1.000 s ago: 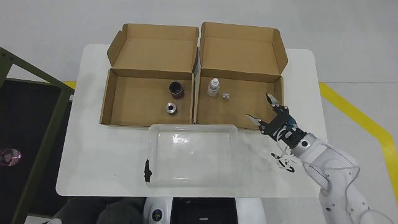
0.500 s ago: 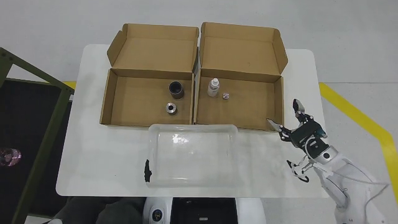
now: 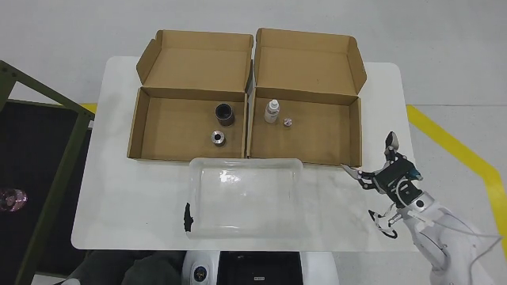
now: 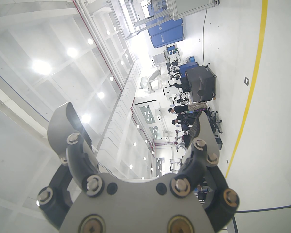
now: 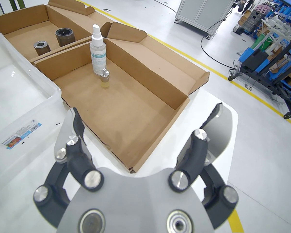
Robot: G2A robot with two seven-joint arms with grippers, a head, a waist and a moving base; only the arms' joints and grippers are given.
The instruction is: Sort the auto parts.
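At the tabletop's [image 3: 119, 198] four o'clock corner, the right hand [image 3: 369, 155] hovers spread and empty beside a cardboard box [image 3: 325, 138]; the left hand [image 4: 133, 117] is spread too.

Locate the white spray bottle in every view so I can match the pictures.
Top view: spray bottle stands upright in the right-hand cardboard box, near the wall shared with the other box.
Right wrist view: the bottle stands beyond the open right gripper, in that box.
Left wrist view: looks past the left gripper at the hall ceiling.
Shared landmark: the small capped vial beside the bottle.
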